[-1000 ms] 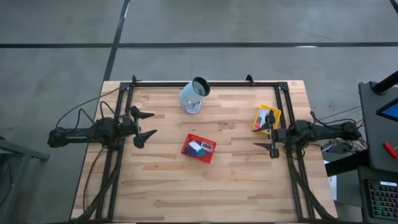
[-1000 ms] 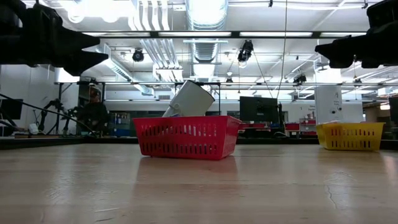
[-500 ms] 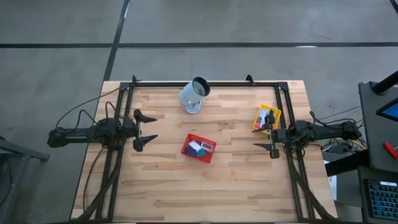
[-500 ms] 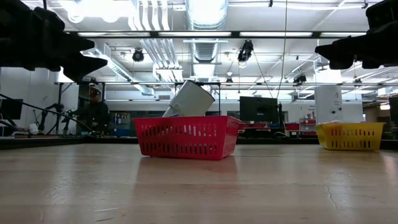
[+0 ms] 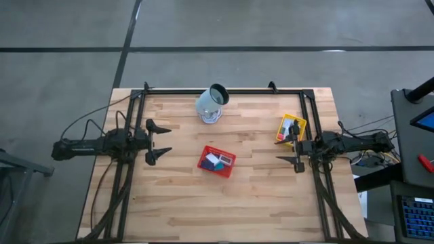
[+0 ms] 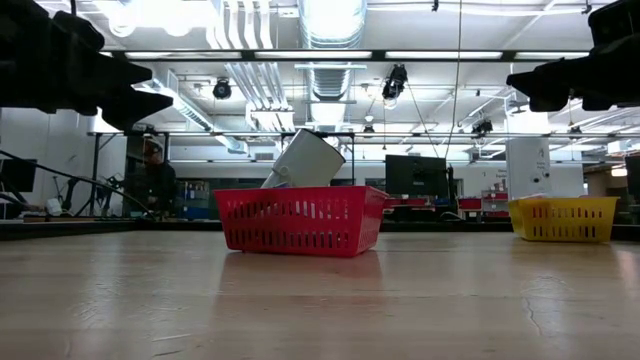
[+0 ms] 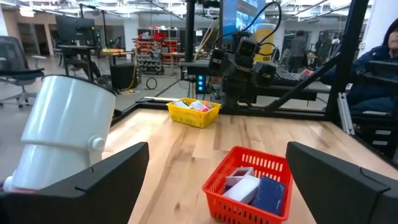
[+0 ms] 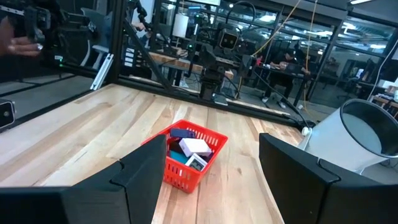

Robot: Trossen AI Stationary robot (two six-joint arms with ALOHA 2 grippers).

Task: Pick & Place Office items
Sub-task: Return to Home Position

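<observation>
Parked at opposite wooden tabletop [image 5: 203,203] edges with dark left fingers [image 5: 159,126] and right fingers [image 5: 290,159] spread wide, flanking red mesh basket [image 5: 201,163] holding small office items [image 5: 215,160].

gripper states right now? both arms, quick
Left gripper: open, holding nothing.
Right gripper: open, holding nothing, near the yellow basket.
</observation>
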